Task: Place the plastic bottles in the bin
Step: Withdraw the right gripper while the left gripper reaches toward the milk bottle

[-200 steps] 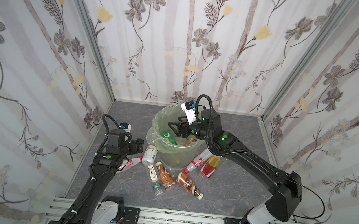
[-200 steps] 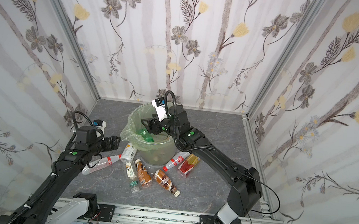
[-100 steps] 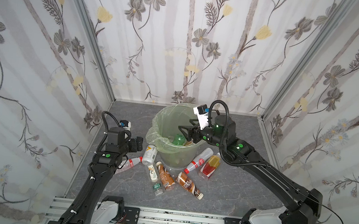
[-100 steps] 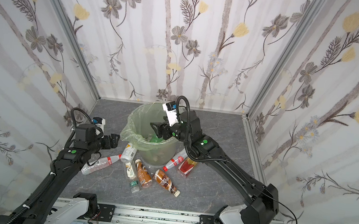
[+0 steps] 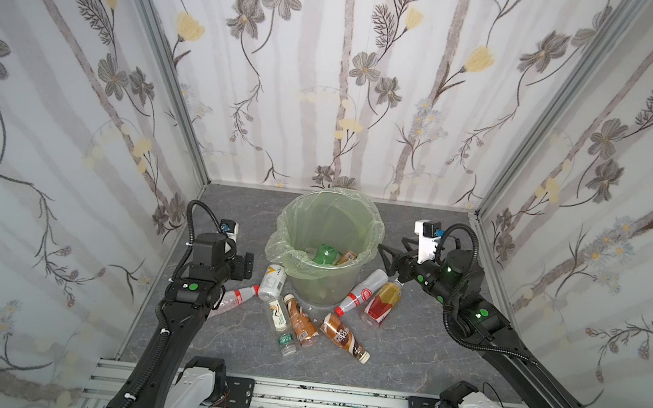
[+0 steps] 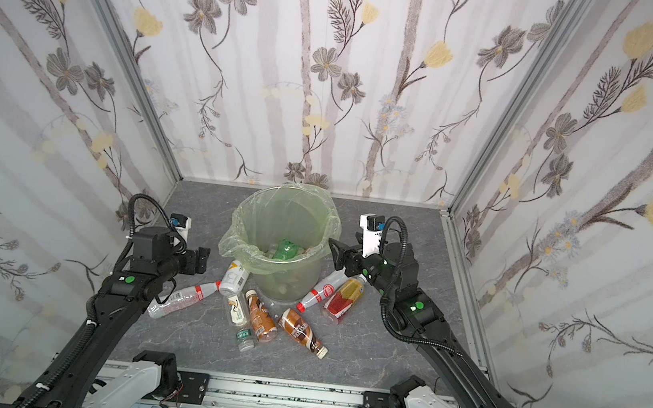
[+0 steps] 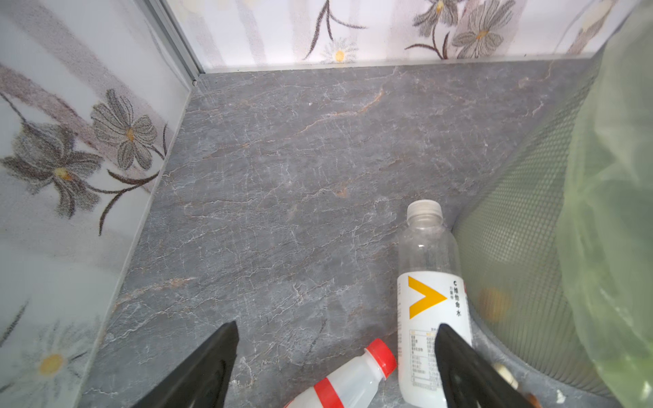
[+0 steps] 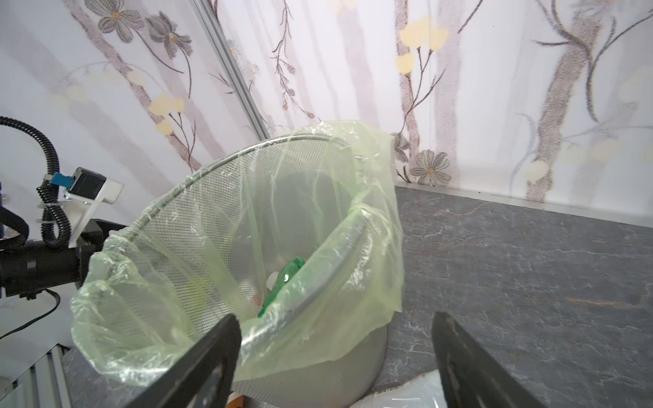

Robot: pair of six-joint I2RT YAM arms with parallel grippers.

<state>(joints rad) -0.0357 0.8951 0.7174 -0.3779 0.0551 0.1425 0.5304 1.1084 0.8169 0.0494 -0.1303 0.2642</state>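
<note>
Two open, empty: your left end effector point(image 7: 335, 332) near the white chevron-label bottle point(image 7: 429, 303), your right end effector point(image 8: 337, 319) beside the bin point(image 8: 247, 197).

You see only a sliver of the green bottle point(image 8: 282, 286) inside the bin point(image 8: 198, 226); the folded bag point(image 8: 353, 282) hides the rest. The red-capped bottle point(image 7: 346, 385) runs off the left wrist view's edge. The left gripper point(image 7: 335, 326) covers the white bottle's point(image 7: 429, 282) base.

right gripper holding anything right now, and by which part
Nothing. The right gripper is open and empty beside the bin; the green bottle lies inside the bin.
</note>
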